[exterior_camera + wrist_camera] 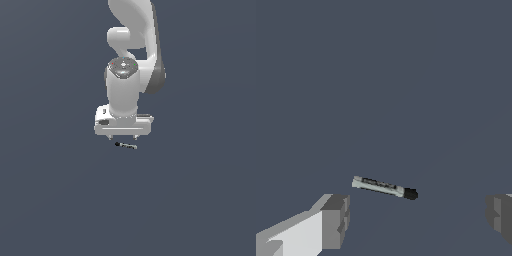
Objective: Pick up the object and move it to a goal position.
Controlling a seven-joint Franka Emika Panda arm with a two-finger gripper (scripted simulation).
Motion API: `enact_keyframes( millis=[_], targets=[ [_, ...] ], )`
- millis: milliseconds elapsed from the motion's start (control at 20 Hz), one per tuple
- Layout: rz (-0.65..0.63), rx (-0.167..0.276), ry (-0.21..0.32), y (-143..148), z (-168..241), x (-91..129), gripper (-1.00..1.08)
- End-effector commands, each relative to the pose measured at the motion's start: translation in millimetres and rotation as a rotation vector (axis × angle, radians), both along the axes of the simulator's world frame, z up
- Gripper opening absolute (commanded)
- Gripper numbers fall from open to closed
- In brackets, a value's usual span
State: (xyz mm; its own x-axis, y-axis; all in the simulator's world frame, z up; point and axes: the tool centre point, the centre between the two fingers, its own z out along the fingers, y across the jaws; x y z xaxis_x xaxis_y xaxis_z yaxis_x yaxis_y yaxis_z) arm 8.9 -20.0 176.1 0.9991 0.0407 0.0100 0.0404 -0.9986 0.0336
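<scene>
My claw [416,220] hangs spread wide, empty, over the slim grey-silver, black-tipped cylinder [384,187]; it looks light, rigid, roll-prone, so I'd pinch mid-body.

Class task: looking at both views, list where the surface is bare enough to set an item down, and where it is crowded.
Bare grey floor lies on every side of the marker: towards the exterior view's left, right and lower edge. The only crowded spot is under the gripper, whose open jaws hang over the marker, with the arm behind it.
</scene>
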Motion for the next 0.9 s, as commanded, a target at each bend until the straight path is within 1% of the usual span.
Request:
enact_keyframes(
  millis=[0, 500, 850],
  targets=[
    [0.0, 0.0, 0.0, 0.0, 0.0, 0.0, 1.0],
    [0.035, -0.019, -0.021, -14.1, 9.7, 6.3, 1.0],
    [0.046, -0.019, -0.02, -14.0, 8.4, 5.8, 1.0]
  ],
)
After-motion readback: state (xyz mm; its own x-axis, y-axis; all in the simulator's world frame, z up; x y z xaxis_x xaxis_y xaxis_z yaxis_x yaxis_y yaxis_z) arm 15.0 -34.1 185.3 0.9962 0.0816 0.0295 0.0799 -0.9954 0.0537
